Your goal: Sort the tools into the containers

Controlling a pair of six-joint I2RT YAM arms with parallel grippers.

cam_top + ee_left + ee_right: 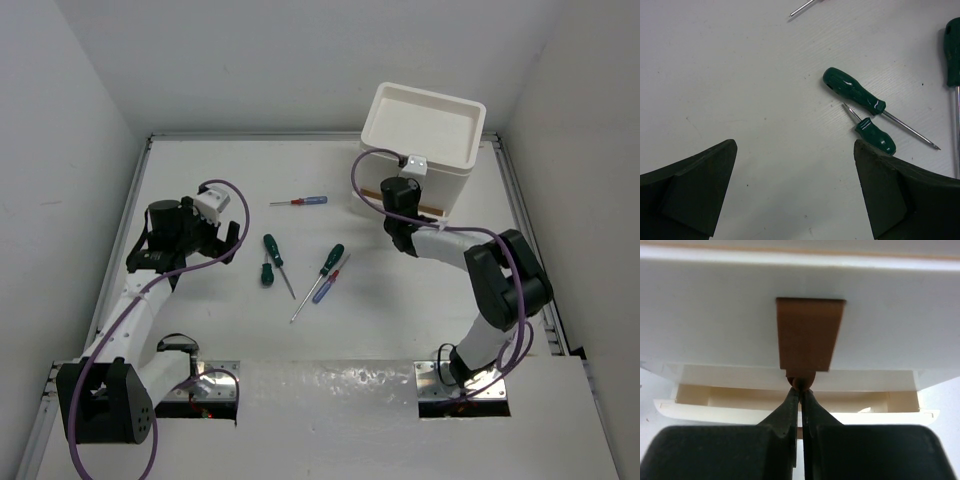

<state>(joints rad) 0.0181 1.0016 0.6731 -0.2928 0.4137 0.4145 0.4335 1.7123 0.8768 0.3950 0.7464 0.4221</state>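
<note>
White panels wall in a pale desk [390,330] on three sides, and from above the drawer stack [425,130] sits at the far right corner with its rimmed top bare. The right claw [401,190] is pressed against its front. The tools lie loose about the middle of the desk, none yet stowed: a thin blue-and-red screwdriver [300,201] toward the far edge, a long green screwdriver [273,255] with the stubby screwdriver [267,274] just beside it, then a second long green one [328,265] alongside another blue-and-red one [328,285]. The left claw [230,240] hangs near the left edge, turned toward them. From the left wrist, that claw [795,190] is spread wide and holds nothing, both fingers [695,190] clear of the matt, lightly speckled surface; the long green screwdriver [855,92] and the stubby one [876,135] lie just ahead, probably the reason it waits there. From the right wrist, the right claw [801,390] is pinched tight on a lower tab [801,382], seen edge-on beneath the broad brown tab [810,335] of the drawer above. The lower drawer [715,412] stands partly out, its cream hollow showing, seemingly held so that tools can be dropped in.
</note>
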